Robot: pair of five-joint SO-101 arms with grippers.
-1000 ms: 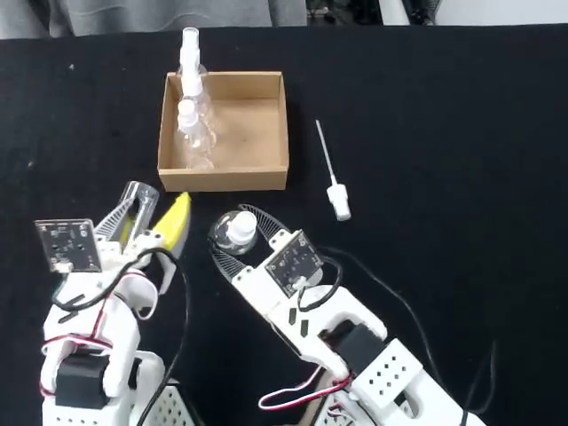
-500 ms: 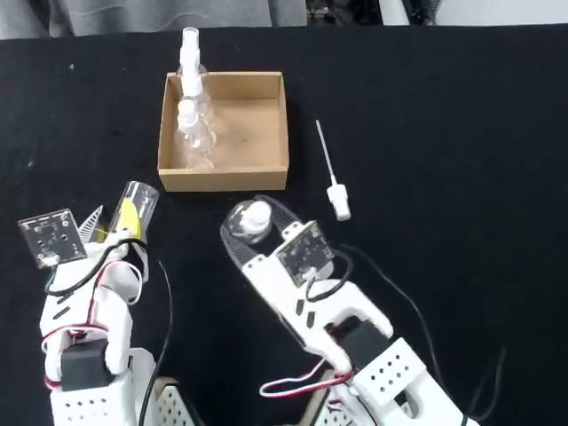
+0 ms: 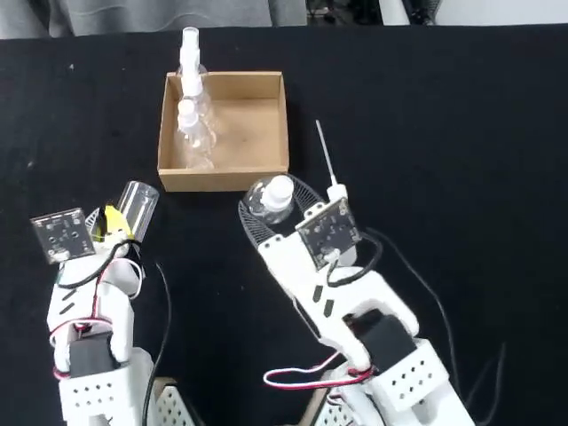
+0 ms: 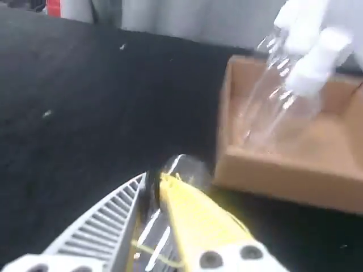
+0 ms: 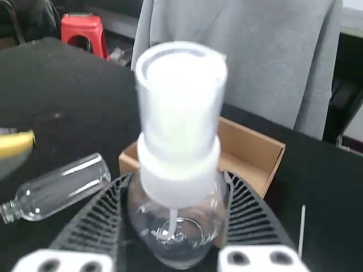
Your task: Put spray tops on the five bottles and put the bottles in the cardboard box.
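Right fingers (image 5: 93,218) clamp a clear white-topped bottle (image 3: 271,197) at the cardboard box's (image 3: 222,178) 5 o'clock; left fingers (image 4: 193,218) are shut beside an uncapped bottle (image 3: 138,208).

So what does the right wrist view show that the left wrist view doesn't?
Right wrist, not left: the topped bottle clamped in the right gripper, and the tube of the loose spray top. Left wrist, not right: the standing bottles inside the cardboard box. Both: that box and the uncapped bottle.

Seeing clear glossy plastic bottle (image 5: 176,224) w/ white plastic spray top (image 5: 180,113). Showing matt brown cardboard box (image 3: 222,180), matt black tablecloth (image 3: 444,106).
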